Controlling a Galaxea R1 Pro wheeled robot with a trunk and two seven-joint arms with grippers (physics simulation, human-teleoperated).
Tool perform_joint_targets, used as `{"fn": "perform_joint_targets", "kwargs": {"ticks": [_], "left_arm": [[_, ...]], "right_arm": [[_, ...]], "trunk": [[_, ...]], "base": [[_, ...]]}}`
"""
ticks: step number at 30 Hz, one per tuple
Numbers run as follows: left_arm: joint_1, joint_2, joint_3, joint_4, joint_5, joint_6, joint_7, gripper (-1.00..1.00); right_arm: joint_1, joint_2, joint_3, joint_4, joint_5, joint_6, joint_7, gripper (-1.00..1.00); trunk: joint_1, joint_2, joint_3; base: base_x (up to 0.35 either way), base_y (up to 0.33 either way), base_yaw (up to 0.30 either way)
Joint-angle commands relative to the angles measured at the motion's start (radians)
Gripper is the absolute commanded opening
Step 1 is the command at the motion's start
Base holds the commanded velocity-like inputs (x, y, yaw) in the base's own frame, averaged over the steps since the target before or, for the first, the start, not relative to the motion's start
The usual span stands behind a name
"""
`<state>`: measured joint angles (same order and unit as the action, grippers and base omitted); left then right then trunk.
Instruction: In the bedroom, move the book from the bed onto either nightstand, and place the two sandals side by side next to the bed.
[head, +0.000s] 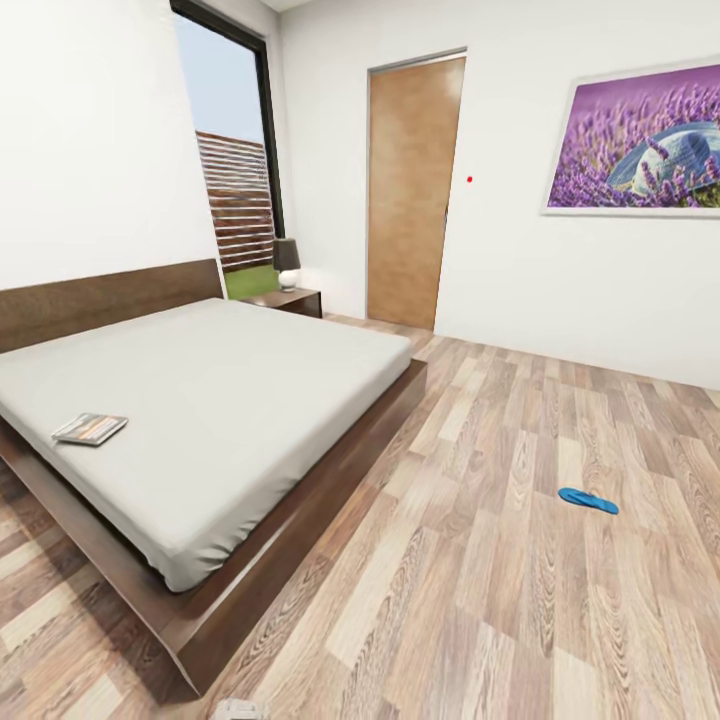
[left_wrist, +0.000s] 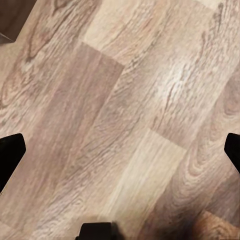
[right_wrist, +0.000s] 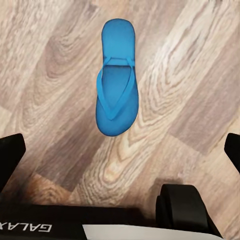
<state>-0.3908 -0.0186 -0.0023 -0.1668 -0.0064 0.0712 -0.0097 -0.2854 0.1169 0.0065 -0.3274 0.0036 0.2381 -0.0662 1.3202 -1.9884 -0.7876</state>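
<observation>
Now the robot stands in the bedroom, and nothing has been picked up yet. The bed (head: 230, 400) is big and fills the head view from about nine o'clock to the middle. The book (head: 90, 428) lies flat on the bed, near the edge at nine o'clock. The nightstand (head: 288, 300) sits far back at about eleven o'clock, just beside the head of the bed, with a lamp (head: 287, 264) on top.

One sandal (head: 588, 500) lies on the floor (head: 480, 600) at about four o'clock, well apart from the bed. The right wrist view shows a blue sandal (right_wrist: 116, 77) lying flat on the wood, strap side up, ahead of the right fingers (right_wrist: 10, 152). I cannot tell if it is the same sandal or the other one.

The right fingers show as dark tips at both edges of that view, spread wide, with nothing between them. The left fingers (left_wrist: 10, 152) are spread wide too, and they hang over bare floor with nothing held.

I think the sandal step is in hand, because the right arm points at one. It looks like the very start of the job, since the book is still on the bed and no sandal lies by the bed yet.

Next, the right arm likely needs to go down to the sandal and close on it. The sandal is thin and flat, so the fingers must get very low, almost touching the floor. Then it has to be carried over beside the bed.
</observation>
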Motion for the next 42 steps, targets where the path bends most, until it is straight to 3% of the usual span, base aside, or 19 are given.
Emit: {"fn": "perform_joint_targets", "kwargs": {"ticks": [1,5,10,11,15,19,31,42], "left_arm": [[-0.007,0.0,0.0,-0.019,-0.001,0.033,-0.001,1.0],[-0.024,0.001,0.0,-0.088,0.0,0.127,-0.001,1.0],[-0.036,0.002,-0.001,-0.251,0.001,0.286,-0.003,1.0],[-0.036,0.002,-0.001,-0.251,0.001,0.286,-0.003,1.0],[-0.039,0.002,-0.002,-0.391,-0.001,0.418,-0.003,1.0],[-0.04,0.002,-0.005,-0.499,-0.003,0.499,0.001,1.0],[-0.04,0.0,-0.072,-0.572,-0.002,0.547,0.006,1.0],[-0.04,-0.001,-0.086,-0.586,0.002,0.557,0.005,1.0]], "right_arm": [[-0.004,0.0,0.001,-0.002,0.0,0.007,-0.005,1.0],[-0.012,0.0,0.0,-0.002,-0.001,0.009,-0.007,1.0],[-0.018,0.0,0.0,-0.002,-0.003,0.011,-0.008,1.0],[-0.018,0.0,0.0,-0.002,-0.003,0.011,-0.008,1.0],[-0.022,0.0,0.0,-0.002,-0.003,0.011,-0.009,1.0],[-0.025,0.0,0.0,-0.001,-0.002,0.011,-0.009,1.0],[-0.034,0.004,0.0,-0.001,0.003,0.012,-0.014,1.0],[-0.074,0.001,-0.001,0.008,-0.001,0.033,-0.074,1.0]], "trunk": [[0.004,-0.008,-0.004],[0.019,-0.036,-0.017],[0.038,-0.071,-0.032],[0.042,-0.078,-0.036],[0.057,-0.106,-0.048],[0.073,-0.134,-0.061],[0.119,-0.218,-0.098],[0.161,-0.295,-0.133]], "base": [[0.0,0.0,0.0],[0.0,0.0,0.0],[0.0,0.0,0.0],[0.0,0.0,0.0],[0.0,0.0,0.0],[0.0,0.0,0.0],[0.0,0.0,0.0],[0.0,0.0,0.0]]}}
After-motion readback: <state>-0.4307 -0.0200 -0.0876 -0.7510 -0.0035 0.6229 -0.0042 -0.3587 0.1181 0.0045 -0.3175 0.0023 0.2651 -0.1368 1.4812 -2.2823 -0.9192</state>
